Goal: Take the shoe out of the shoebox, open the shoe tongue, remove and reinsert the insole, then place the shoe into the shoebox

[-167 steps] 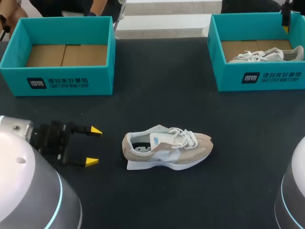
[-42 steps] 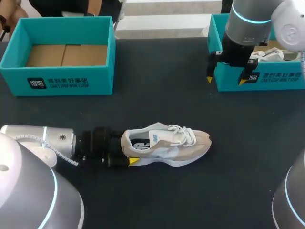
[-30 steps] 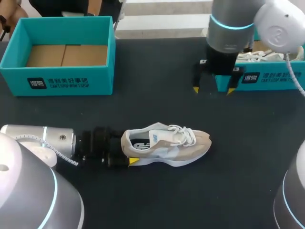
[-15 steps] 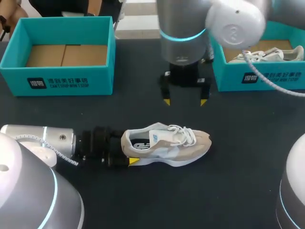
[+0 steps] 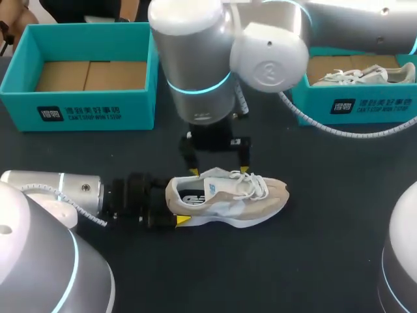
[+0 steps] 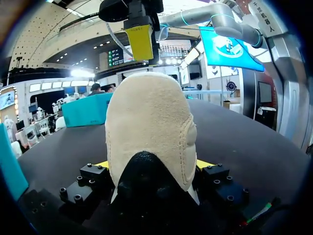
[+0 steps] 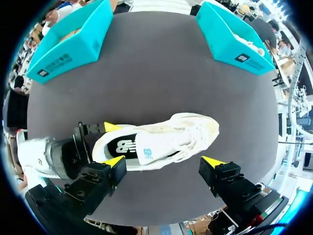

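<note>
Head view: shoe (image 5: 228, 199) lies on the table (image 5: 293, 261), heel clamped by the left gripper (image 5: 174, 205) to steady it; right gripper (image 5: 219, 171) hangs spread wide above its tongue, likely to lift it.

You'll see black lettering on the left shoebox (image 5: 98, 115) and right shoebox (image 5: 374, 107) fronts (logo square beside each). The insole (image 7: 120, 146) inside the shoe (image 5: 229, 195) has a logo too.

Two teal shoeboxes: left shoebox (image 5: 85, 112), right shoebox (image 5: 355, 107). Two shoes: beige sneaker (image 5: 228, 195), white sneaker (image 5: 361, 75). Two yellow-tipped grippers: left gripper (image 5: 176, 203), right gripper (image 5: 219, 171)
</note>
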`<state>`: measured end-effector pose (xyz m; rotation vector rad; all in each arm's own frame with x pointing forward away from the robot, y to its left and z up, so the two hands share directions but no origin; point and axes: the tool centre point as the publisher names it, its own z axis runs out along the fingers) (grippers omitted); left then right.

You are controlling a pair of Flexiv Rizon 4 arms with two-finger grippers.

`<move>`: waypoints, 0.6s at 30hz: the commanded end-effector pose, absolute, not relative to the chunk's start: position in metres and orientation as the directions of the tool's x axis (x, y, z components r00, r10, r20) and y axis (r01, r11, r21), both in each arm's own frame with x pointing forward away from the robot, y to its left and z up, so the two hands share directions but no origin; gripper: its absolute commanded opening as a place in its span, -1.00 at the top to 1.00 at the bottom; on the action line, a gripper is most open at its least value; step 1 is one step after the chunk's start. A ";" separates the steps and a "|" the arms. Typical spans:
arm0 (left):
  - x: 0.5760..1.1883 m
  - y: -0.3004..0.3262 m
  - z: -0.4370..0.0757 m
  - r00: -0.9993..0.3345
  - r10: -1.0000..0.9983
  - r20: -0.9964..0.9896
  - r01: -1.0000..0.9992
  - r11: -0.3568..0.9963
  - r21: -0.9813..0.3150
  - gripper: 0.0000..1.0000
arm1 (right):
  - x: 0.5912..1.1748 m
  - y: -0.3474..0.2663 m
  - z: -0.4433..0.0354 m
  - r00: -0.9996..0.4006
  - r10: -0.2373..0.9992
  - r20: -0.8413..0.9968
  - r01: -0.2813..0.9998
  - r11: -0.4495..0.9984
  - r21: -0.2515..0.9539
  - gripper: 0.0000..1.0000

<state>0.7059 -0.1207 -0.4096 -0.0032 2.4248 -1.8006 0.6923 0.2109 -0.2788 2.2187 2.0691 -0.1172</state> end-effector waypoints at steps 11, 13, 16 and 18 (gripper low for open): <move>0.705 -0.122 -0.409 -0.992 -0.077 -0.097 0.071 0.294 -0.953 1.00 | 0.679 0.243 -0.300 0.119 0.964 -0.240 0.990 -0.132 -0.040 -1.00; 0.705 -0.122 -0.409 -0.992 -0.077 -0.097 0.071 0.294 -0.953 1.00 | 0.679 0.243 -0.300 0.119 0.964 -0.240 0.990 -0.132 -0.040 -1.00; 0.705 -0.122 -0.409 -0.992 -0.077 -0.097 0.071 0.294 -0.953 1.00 | 0.679 0.243 -0.300 0.119 0.964 -0.240 0.990 -0.132 -0.040 -1.00; 0.705 -0.122 -0.409 -0.992 -0.077 -0.097 0.071 0.294 -0.953 1.00 | 0.679 0.243 -0.300 0.119 0.964 -0.240 0.990 -0.132 -0.040 -1.00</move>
